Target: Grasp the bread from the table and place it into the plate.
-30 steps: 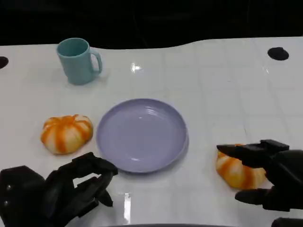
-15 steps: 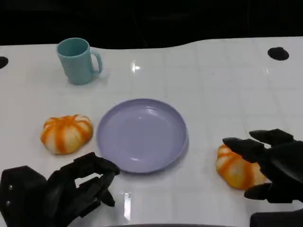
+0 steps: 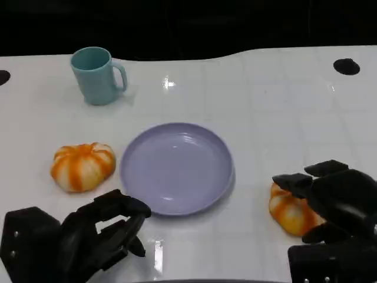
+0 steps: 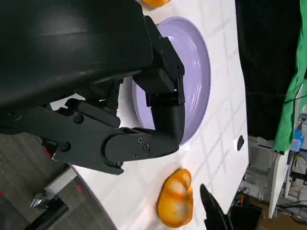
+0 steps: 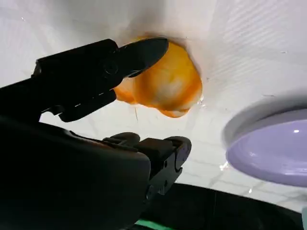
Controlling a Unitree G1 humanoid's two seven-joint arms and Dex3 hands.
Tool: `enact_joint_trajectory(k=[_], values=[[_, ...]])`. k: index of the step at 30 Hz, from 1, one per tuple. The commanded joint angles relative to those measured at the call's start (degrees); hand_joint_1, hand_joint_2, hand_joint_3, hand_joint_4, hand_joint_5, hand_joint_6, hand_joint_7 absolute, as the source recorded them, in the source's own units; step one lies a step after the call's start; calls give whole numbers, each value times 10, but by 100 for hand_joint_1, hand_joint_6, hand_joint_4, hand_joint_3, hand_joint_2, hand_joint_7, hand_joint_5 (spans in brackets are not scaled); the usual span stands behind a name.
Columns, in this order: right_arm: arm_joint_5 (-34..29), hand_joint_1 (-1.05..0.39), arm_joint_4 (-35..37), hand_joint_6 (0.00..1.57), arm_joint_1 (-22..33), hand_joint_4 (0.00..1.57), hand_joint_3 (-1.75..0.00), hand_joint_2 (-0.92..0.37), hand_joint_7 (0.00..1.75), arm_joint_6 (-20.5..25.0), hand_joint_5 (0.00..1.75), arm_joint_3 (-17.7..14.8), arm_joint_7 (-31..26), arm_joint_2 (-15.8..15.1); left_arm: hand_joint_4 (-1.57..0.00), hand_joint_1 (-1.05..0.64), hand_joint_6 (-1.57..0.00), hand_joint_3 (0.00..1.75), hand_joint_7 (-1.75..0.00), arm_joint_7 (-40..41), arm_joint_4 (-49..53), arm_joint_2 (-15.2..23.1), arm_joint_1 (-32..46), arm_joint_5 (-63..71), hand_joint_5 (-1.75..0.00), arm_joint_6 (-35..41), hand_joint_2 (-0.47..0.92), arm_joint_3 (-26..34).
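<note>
The right robot hand hovered over the orange-and-white striped bread roll at the near right of the white surface, its black fingers spread around the roll. The right wrist view showed one finger lying along the roll's top and another beneath, but whether they pressed on it could not be told; the roll sat on the surface, just beside the round lavender plastic plate. To grasp well, the fingers should probably close evenly from opposite sides, low on the roll's flanks, with gentle pressure, since soft bread would likely squash or slip from a top-only pinch. The lift then had to clear the plate's raised rim before release over its middle. The left robot hand rested near the plate's front edge, fingers curled, holding nothing. A second striped orange roll lay left of the plate, a teal mug farther back.
</note>
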Motion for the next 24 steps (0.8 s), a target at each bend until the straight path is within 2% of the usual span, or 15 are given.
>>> enact_joint_trajectory(k=[1, 14, 16, 19, 20, 21, 22, 23, 24], values=[[18, -49, 34, 35, -20, 15, -1, -83, 2, 21, 28, 10, 18, 10, -62, -46, -65, 42, -127, 5, -11, 4, 7, 1, -172, 0, 92, 1], [55, -48, 128, 42, -75, 27, -2, -90, 3, 43, 23, 35, 22, 27, -59, -45, -62, 45, -128, 6, -24, 7, 11, 1, -173, 8, 92, -1], [56, -47, 149, 45, -87, 33, -2, -92, 3, 49, 21, 40, 13, 34, -59, -45, -62, 44, -128, 7, -27, 7, 13, 2, -174, 9, 92, -2], [73, -40, 185, 61, -99, 57, -6, -92, 7, 43, 27, 35, -28, 49, -58, -45, -61, 44, -128, 6, -28, 7, 16, 3, -175, 6, 92, -2], [83, -33, 201, 70, -101, 70, -8, -92, 9, 30, 30, 29, -59, 56, -58, -45, -62, 44, -128, 6, -29, 8, 17, 3, -175, 6, 92, -2], [94, -22, 219, 87, -103, 89, -11, -92, 14, 12, 39, 22, -97, 63, -58, -45, -62, 44, -128, 7, -31, 7, 17, 3, -175, 8, 92, -3], [98, -17, 241, 99, -107, 96, -13, -92, 15, -14, 49, 20, -145, 66, -58, -45, -62, 44, -128, 8, -32, 7, 18, 2, -175, 10, 92, -3], [97, -13, 262, 113, -112, 98, -21, -90, 16, -40, 74, 21, -188, 67, -59, -45, -62, 44, -128, 8, -33, 6, 18, 1, -175, 11, 92, -2], [99, -10, 281, 124, -118, 93, -37, -84, 20, -66, 113, 21, -224, 67, -59, -45, -62, 44, -128, 9, -34, 6, 18, 0, -175, 11, 92, -2]])
